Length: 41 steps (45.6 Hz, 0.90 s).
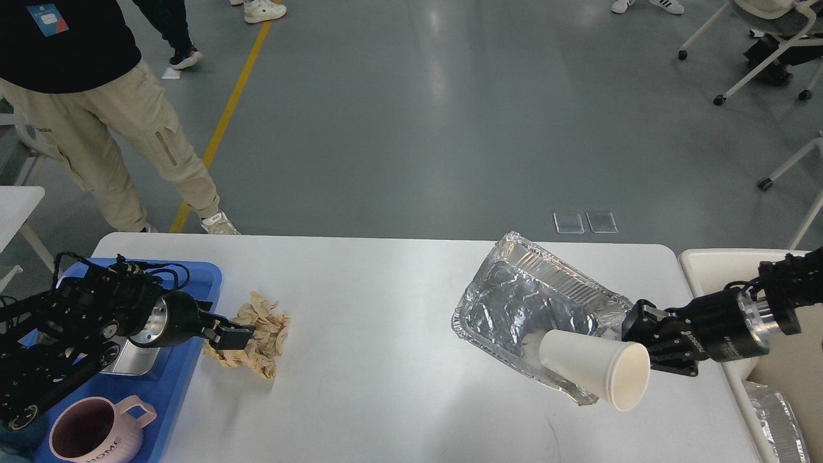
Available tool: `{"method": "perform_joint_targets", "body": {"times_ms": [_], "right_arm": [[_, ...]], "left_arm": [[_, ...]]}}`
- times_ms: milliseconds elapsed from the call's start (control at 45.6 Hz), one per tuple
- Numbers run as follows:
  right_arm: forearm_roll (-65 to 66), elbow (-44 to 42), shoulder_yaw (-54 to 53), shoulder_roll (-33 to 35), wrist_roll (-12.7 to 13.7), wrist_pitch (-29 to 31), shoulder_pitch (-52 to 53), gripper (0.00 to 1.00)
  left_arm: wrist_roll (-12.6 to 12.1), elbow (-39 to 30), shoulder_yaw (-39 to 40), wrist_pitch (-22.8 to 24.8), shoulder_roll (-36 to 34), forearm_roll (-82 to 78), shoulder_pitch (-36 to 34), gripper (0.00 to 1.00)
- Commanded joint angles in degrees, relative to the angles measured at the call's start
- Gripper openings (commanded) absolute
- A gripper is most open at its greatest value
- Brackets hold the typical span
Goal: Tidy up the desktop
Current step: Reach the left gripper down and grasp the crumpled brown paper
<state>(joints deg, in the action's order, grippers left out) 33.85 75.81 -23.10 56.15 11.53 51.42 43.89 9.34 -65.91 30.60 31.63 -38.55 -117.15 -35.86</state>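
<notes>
The white desktop fills the lower view. A crumpled brown paper lies left of its middle. My left gripper is at the paper's left edge, fingers slightly apart, touching or nearly touching it. My right gripper is shut at the rim of a white paper cup that lies on its side, mouth facing right and front. The cup rests against the near corner of a crumpled foil tray, which is tilted up. Whether the fingers also pinch the foil is hidden.
A blue tray at the left edge holds a steel box, mostly behind my left arm, and a pink mug. A white bin with foil stands at the right. A person stands behind the far left corner.
</notes>
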Motion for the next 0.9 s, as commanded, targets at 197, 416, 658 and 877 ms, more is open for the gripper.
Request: {"method": "perform_joint_targets", "body": {"times_ms": [197, 416, 658, 877], "right_arm": [[-0.02, 0.04, 0.07, 0.37, -0.02, 0.00, -0.12, 0.00], [-0.10, 0.04, 0.16, 0.54, -0.02, 0.00, -0.12, 0.00], [-0.10, 0.13, 0.07, 0.81, -0.02, 0.00, -0.74, 0.00], [-0.10, 0.04, -0.02, 0.81, -0.11, -0.09, -1.35, 0.00]], "left_arm": [[7.97, 7.19, -1.42, -4.55, 1.55, 0.34, 0.62, 0.97], [8.77, 8.07, -4.93, -10.88, 1.02, 0.08, 0.26, 0.91], [12.81, 9.66, -9.24, -12.91, 0.93, -0.27, -0.97, 0.64], [13.51, 11.06, -13.02, -12.82, 0.58, -0.10, -2.02, 0.14]]}}
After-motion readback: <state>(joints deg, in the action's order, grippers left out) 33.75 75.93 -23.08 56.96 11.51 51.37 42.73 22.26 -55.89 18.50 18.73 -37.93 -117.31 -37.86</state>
